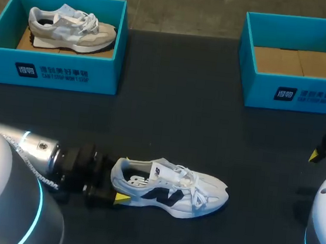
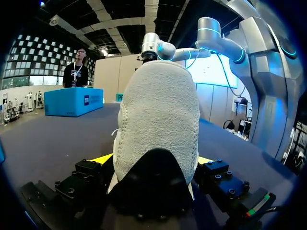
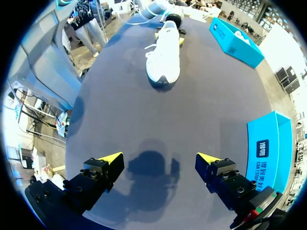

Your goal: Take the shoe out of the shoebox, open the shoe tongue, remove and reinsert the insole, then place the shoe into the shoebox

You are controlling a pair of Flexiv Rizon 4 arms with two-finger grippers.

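The heel of the white shoe fills the left wrist view, seated between the two fingers of the left tool. One yellow tip presses each side of the heel, so the tool is clamped on the shoe. In the head view the left arm comes in low across the near part of the dark bench, and the shoe lies on its sole on the bench surface. Its heel is at the tool and its toe points towards the right side. Its laces are loose over the tongue, and dark markings show on the side. The right tool hangs above a bare stretch of bench near the right edge, well apart from the shoe. Its fingers are spread wide with nothing between them, and its shadow lies on the surface below. From that wrist the shoe is seen far ahead, toe first, with the left arm behind it. At the far left of the bench stands the left shoebox, blue, and a grey shoe lies inside it on a cardboard floor. The right shoebox stands at the far right, showing only its cardboard floor.
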